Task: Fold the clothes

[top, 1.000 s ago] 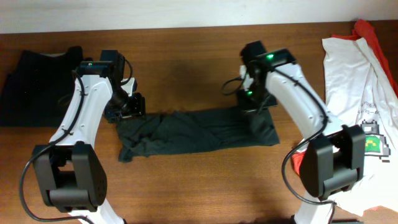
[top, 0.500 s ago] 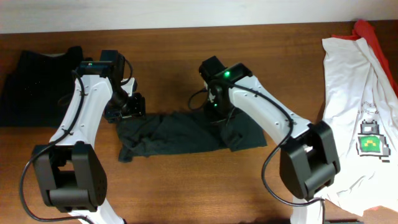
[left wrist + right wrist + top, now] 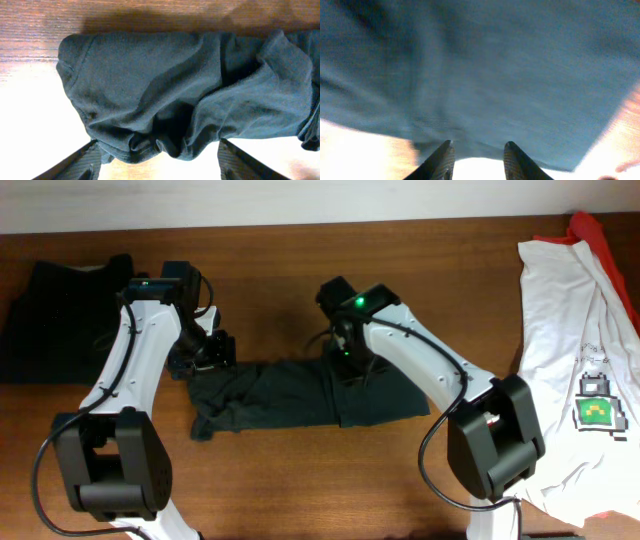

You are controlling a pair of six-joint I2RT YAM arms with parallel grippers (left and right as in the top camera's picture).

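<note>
A dark T-shirt (image 3: 290,392) lies as a crumpled strip across the middle of the table. My left gripper (image 3: 205,352) is at its left end. In the left wrist view the gripper (image 3: 160,167) is wide open, with the bunched edge of the shirt (image 3: 175,100) lying between the fingers. My right gripper (image 3: 345,358) is over the shirt's middle, at its near edge. In the right wrist view the gripper (image 3: 479,161) is open, bright table shows between the fingers, and the shirt (image 3: 485,70) lies just beyond the tips.
A pile of black clothes (image 3: 60,310) lies at the far left. A white T-shirt with a green pixel graphic (image 3: 565,330) covers the right side, with a red one (image 3: 600,230) under it at the back.
My right gripper has swept left from the shirt's right end to its middle, and the right part of the shirt shifted and creased. The left arm has not moved.
</note>
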